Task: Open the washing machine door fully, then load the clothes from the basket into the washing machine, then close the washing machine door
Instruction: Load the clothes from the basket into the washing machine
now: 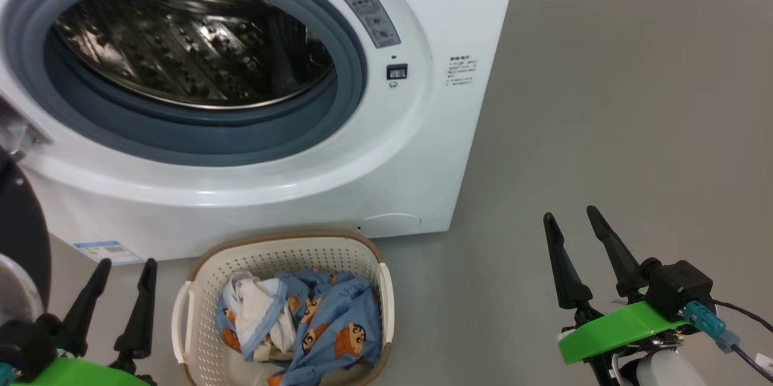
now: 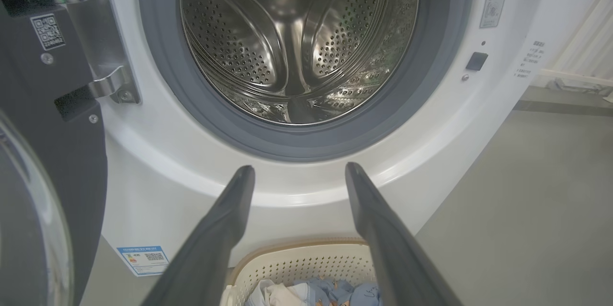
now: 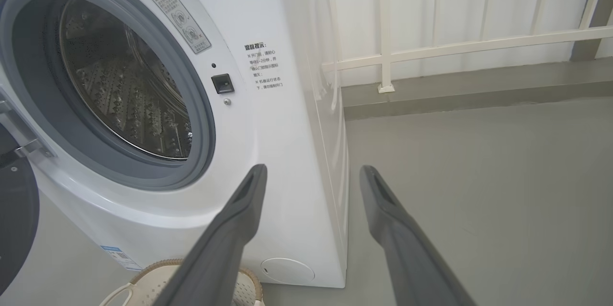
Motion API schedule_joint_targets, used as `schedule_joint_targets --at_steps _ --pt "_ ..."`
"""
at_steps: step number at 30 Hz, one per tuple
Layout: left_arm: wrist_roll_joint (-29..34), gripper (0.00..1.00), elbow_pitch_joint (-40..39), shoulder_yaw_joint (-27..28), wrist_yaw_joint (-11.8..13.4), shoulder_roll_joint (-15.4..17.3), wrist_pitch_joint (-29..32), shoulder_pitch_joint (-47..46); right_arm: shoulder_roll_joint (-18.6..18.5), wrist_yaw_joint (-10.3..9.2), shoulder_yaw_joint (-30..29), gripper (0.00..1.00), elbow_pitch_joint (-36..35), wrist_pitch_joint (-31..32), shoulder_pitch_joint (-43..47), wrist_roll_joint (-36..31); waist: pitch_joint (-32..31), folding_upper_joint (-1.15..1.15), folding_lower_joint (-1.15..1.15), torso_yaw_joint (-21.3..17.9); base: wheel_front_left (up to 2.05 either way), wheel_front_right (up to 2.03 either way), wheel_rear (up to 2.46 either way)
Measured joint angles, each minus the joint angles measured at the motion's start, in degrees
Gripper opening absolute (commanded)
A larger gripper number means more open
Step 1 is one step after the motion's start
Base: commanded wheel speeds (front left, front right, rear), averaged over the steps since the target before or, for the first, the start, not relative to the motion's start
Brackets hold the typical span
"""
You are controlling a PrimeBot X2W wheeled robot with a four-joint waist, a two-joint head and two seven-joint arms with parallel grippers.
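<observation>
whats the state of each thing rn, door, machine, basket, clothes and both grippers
washing machine door: open, swung out to the left
washing machine: drum empty, nothing loaded yet
basket: upright on the floor in front of the machine, holding the clothes
clothes: heaped in the basket
left gripper: open, empty
right gripper: open, empty

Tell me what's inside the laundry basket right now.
Light-blue garments printed with orange-brown cartoon figures and a white cloth with blue trim lie in the basket. They cover most of its floor, so anything beneath is hidden.
</observation>
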Motion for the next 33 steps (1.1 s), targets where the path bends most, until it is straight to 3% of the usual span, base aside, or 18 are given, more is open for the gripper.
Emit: schedule_joint_targets --at_steps 9,33 --pt "-3.20 1.00 2.01 -5.70 0.00 2.96 0.00 -2.40 0.00 0.00 0.04 1.00 -2.24 0.00 -0.06 -0.10 4.11 0.00 0.00 -1.36 0.00 0.00 0.00" --pt "-13.65 1.00 9.56 -28.76 -0.08 11.15 0.00 -16.44 -0.01 0.00 3.28 1.00 -8.50 -0.10 -3.87 0.10 18.91 0.00 0.00 -4.59 0.00 0.00 0.00"
